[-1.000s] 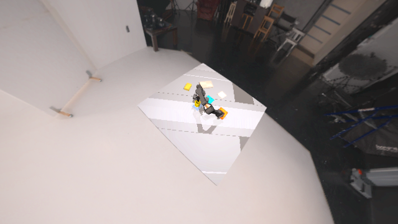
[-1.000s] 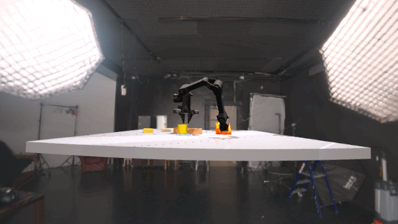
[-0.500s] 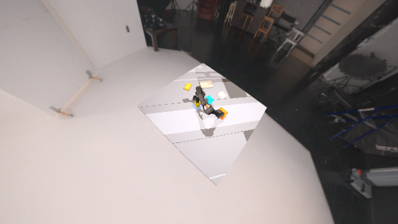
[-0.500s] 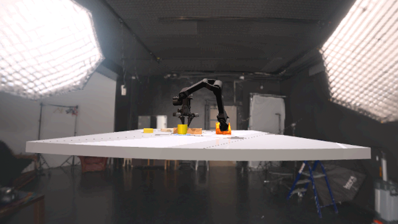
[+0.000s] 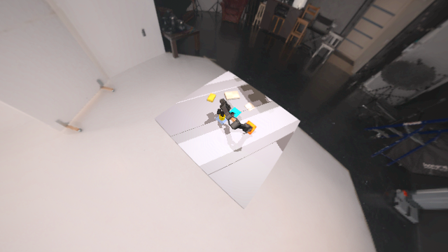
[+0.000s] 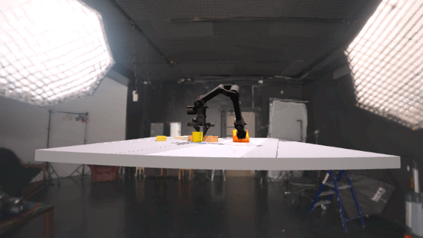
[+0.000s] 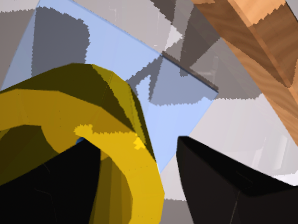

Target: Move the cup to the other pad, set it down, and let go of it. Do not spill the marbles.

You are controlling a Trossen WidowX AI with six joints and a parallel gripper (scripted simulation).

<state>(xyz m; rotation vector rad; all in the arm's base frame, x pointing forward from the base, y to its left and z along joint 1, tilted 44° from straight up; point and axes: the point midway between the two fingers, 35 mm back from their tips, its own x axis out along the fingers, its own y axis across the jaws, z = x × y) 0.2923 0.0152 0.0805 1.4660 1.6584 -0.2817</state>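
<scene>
The yellow cup (image 5: 222,118) (image 6: 197,137) (image 7: 149,187) stands upright on the pale blue pad (image 5: 224,122) (image 7: 112,42). My gripper (image 7: 139,145) is partly open and points down at the cup's rim. In the wrist view its left finger reaches over the cup's opening and its right finger is outside the wall, with a gap between that finger and the wall. A sliver of a blue marble (image 7: 80,140) shows by the left fingertip; any other marbles are hidden. A flat cyan square (image 5: 235,112), seemingly the other pad, lies on the far side of the arm.
A wooden block (image 6: 212,139) (image 7: 250,40) lies close beside the blue pad. A yellow block (image 5: 211,97) (image 6: 161,138) and a pale wooden block (image 5: 232,95) lie farther off. A small pale square (image 5: 249,106) lies near the cyan one. The arm's base stands by an orange piece (image 5: 253,127).
</scene>
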